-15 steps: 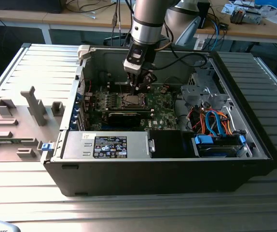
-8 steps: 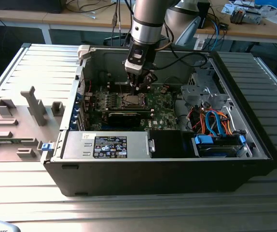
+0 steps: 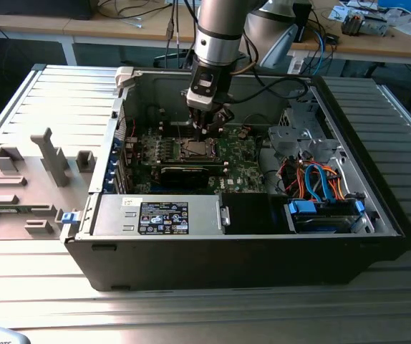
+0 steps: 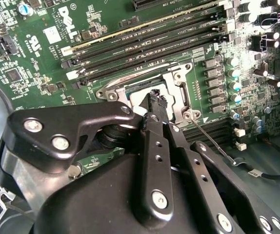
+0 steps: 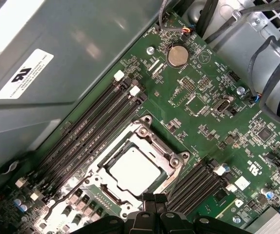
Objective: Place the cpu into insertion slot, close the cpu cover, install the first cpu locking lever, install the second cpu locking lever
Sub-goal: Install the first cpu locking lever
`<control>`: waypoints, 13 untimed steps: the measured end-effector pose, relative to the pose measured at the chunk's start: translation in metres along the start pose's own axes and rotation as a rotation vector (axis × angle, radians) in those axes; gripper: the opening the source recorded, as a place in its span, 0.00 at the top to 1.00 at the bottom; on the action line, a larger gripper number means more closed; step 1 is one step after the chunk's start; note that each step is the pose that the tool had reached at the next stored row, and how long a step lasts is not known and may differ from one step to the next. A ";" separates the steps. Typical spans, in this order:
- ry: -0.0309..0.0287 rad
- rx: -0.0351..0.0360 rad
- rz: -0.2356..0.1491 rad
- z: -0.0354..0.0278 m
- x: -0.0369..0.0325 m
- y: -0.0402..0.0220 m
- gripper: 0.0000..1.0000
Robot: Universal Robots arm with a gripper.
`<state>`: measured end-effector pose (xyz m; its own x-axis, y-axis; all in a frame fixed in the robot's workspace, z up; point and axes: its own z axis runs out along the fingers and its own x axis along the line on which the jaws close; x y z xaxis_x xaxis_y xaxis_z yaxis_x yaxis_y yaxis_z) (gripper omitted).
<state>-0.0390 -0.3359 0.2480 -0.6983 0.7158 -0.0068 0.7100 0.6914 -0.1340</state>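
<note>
I see the arm (image 3: 220, 32) reaching down into the open computer case (image 3: 263, 261), which lies on its side on the ribbed metal counter (image 3: 191, 315). The claw (image 3: 207, 125) is right over the insertion slot (image 3: 195, 148) on the green motherboard (image 3: 238, 154), towards the far wall; I cannot tell whether it touches. Along the near wall sits the power supply (image 3: 159, 215) with its dark label. Blue and orange cables (image 3: 316, 179) bunch at the exterior view's right. Grey fixture blocks (image 3: 48, 154) stand outside the case, at the exterior view's left.
</note>
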 end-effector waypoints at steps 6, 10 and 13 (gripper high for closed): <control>-0.0033 -0.0001 -0.025 0.0000 0.0000 0.0000 0.89; -0.0054 -0.0002 -0.040 0.0000 0.0000 0.0000 0.89; -0.0076 -0.0004 -0.056 0.0000 0.0000 0.0000 0.89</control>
<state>-0.0390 -0.3359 0.2480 -0.7374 0.6754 -0.0068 0.6700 0.7301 -0.1340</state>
